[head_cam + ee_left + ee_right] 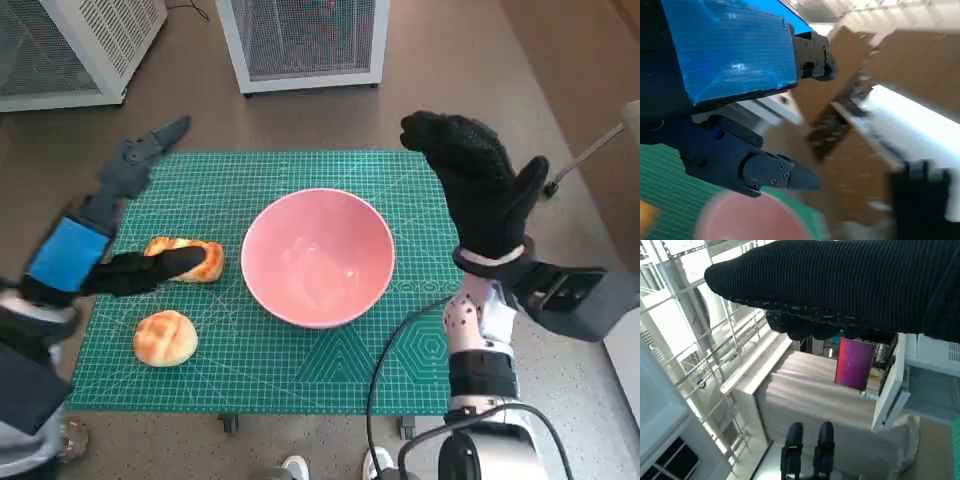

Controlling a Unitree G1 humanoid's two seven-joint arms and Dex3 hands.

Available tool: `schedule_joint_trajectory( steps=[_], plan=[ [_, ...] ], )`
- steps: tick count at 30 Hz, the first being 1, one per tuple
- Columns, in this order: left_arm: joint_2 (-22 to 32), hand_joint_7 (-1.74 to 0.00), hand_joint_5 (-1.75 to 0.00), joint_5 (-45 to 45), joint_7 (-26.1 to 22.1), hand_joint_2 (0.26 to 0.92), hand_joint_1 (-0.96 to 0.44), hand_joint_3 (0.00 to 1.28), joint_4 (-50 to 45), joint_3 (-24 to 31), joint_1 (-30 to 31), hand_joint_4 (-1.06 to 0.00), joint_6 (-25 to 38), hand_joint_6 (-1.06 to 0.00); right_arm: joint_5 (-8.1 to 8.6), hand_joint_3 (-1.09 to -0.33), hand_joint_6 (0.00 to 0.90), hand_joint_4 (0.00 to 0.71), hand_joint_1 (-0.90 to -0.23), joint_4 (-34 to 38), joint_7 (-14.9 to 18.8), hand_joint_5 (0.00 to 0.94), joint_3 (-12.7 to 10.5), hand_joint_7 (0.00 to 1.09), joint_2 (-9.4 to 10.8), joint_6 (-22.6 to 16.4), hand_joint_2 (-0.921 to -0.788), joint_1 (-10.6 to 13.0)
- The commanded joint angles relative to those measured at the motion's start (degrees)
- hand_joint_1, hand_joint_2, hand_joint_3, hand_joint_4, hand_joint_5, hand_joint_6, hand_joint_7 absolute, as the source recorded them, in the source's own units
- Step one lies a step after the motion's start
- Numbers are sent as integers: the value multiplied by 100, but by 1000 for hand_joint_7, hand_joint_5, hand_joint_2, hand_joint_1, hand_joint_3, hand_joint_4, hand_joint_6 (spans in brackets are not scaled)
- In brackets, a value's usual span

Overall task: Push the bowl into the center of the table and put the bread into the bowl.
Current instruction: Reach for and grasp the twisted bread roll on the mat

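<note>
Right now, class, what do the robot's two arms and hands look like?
The left hand is black with blue tape across its back. The right hand wears a black knitted glove above a pale speckled forearm, with a black cable looping beside it.

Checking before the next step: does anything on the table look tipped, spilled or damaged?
Nothing stands out. The pink bowl sits upright and empty on the green mat, and both bread pieces lie whole beside it.
</note>
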Motion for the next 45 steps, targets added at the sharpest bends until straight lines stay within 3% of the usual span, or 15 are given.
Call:
schedule_joint_trajectory(
  steps=[1, 10, 18, 31, 45],
  plan=[
    [464, -317, 0, 379, -268, 753, -420, 5, -136, -116, -5, -71, 545, -9, 60, -677, 369, 245, -609, -161, 21, 0, 102, 0, -3, 185, -921, 228],
    [1026, -165, -1, 1153, -814, 715, -61, 4, -295, -1032, -427, -47, 2520, -99, 84, -657, 367, 243, -616, -240, -18, 0, 165, 0, -6, 302, -921, 267],
    [1135, -68, 1, 2021, -991, 726, 72, 7, 98, -1991, -883, -7, 3312, -161, 85, -653, 372, 241, -617, -168, -13, 0, 184, 3, -5, 295, -921, 241],
    [920, -39, -4, 2694, -1107, 741, 121, 13, 1101, -2838, -1449, -14, 3315, -180, 138, -650, 376, 242, -614, -2, 96, 1, 143, 5, -55, 273, -921, 173],
    [425, -26, -5, 2997, -981, 738, 76, 10, 2710, -3354, -1976, -32, 2719, -201, 180, -638, 389, 241, -611, 2, 124, 0, 134, 11, -108, 324, -921, 207]
  ],
)
